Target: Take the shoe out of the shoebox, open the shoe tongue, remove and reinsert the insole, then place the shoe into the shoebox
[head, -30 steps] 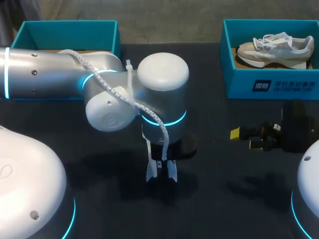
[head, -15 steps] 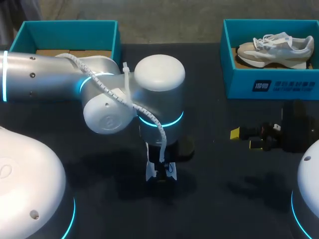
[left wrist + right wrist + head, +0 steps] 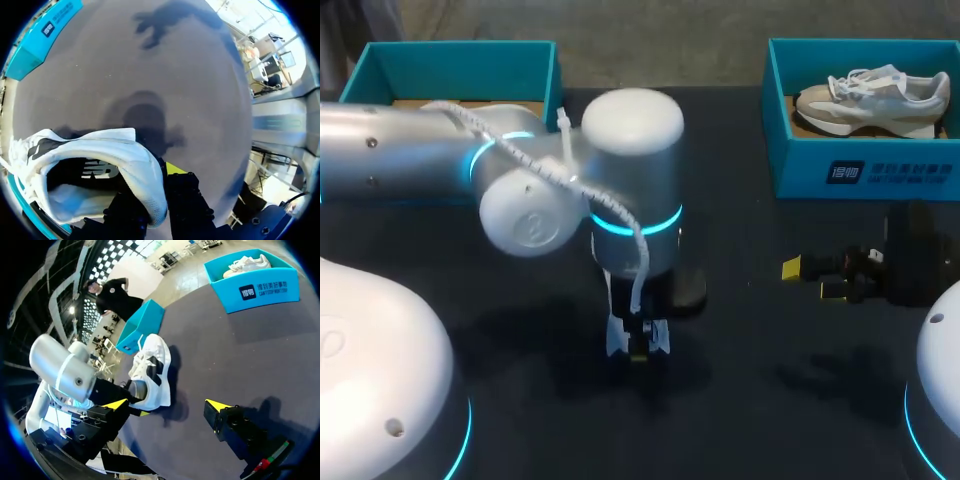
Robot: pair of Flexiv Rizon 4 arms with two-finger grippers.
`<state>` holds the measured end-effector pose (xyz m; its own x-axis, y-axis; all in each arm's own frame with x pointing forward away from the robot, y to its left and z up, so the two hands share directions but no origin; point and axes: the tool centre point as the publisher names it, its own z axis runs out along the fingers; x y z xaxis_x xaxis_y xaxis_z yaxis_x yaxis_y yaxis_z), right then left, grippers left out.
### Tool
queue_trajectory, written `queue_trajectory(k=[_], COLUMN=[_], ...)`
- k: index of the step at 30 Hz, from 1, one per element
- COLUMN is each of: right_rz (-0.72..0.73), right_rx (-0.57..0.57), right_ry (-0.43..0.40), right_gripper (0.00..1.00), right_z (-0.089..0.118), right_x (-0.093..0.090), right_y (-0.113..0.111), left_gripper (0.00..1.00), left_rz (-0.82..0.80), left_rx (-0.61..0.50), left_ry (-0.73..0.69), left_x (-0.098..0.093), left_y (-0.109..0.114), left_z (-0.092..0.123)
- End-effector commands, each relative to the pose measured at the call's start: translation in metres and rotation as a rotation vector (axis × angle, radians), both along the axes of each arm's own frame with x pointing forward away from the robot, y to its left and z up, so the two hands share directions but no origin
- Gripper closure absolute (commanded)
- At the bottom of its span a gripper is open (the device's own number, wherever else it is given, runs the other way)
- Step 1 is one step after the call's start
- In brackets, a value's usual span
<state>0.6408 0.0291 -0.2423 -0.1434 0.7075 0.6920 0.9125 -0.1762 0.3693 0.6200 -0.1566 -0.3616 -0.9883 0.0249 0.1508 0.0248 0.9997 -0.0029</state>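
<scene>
Shoe (image 3: 152, 371), white with black side marks, is near the middle of the bench (image 3: 750, 400). In the head view it is almost wholly hidden under the left arm (image 3: 420, 160), which comes in from the left edge of the frame. The left tool (image 3: 155, 186) is clamped on the shoe's heel wall, one finger inside the opening and the other outside against the heel. Whether the sole touches the bench cannot be told.

The right tool (image 3: 812, 279) is at the middle right of the head view, well apart from the shoe, with its fingers spread and nothing between them. Just above it, in the upper right corner, the right shoebox (image 3: 865, 165) holds a second shoe (image 3: 870, 100), pale beige and lying on its sole. The left shoebox (image 3: 450, 60) stands in the upper left corner.
</scene>
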Motion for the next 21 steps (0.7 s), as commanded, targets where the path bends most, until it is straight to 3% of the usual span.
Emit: queue_trajectory(k=[1,13,21], right_rz=[-0.002,-0.002,-0.002], right_rx=[0.0,0.0,0.0], right_ry=[-0.002,-0.002,-0.002], right_gripper=[0.0,0.0,0.0], right_z=[0.002,0.002,0.002], right_x=[-0.003,-0.003,-0.003], right_y=[-0.001,-0.001,-0.001], left_gripper=[1.0,1.0,1.0], left_rz=[-0.025,-0.147,-0.157], left_rx=[0.02,0.006,0.025], left_ry=[0.021,0.004,-0.04], left_x=[0.006,0.001,0.002], left_y=[0.0,0.008,0.011], left_z=[0.037,0.115,0.154])
